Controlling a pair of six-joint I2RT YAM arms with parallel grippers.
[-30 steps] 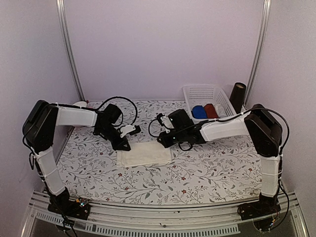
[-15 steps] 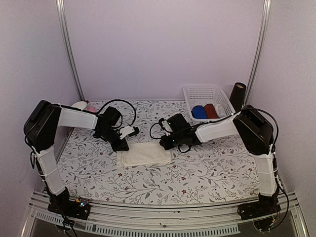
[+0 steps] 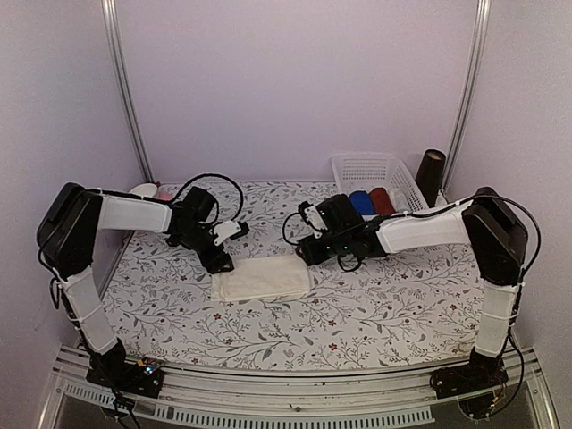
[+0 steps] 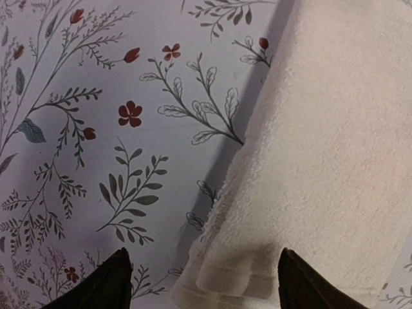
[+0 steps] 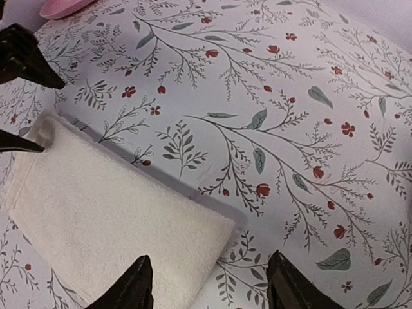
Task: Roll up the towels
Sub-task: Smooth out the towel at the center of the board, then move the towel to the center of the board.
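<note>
The cream towel [image 3: 261,278] lies folded flat on the floral cloth in the middle of the table. My left gripper [image 3: 220,262] hovers over its far left corner, jaws open, and the layered corner [image 4: 244,270] shows between the fingertips [image 4: 108,283] untouched. My right gripper [image 3: 310,254] is open just above the far right corner [image 5: 212,232], holding nothing. From the right wrist, the towel [image 5: 109,219] stretches away to the left gripper's dark fingers [image 5: 26,58]. A blue towel [image 3: 361,203] sits rolled in the basket.
A white basket [image 3: 368,170] stands at the back right, holding a dark red roll [image 3: 382,198] beside the blue one. A dark cylinder [image 3: 430,176] stands to its right. A pink bowl [image 3: 147,189] sits at the back left corner.
Both grippers have opened and let go of the cream towel's far corners. The right gripper has drawn back a little to the right. The towel lies folded as before.
</note>
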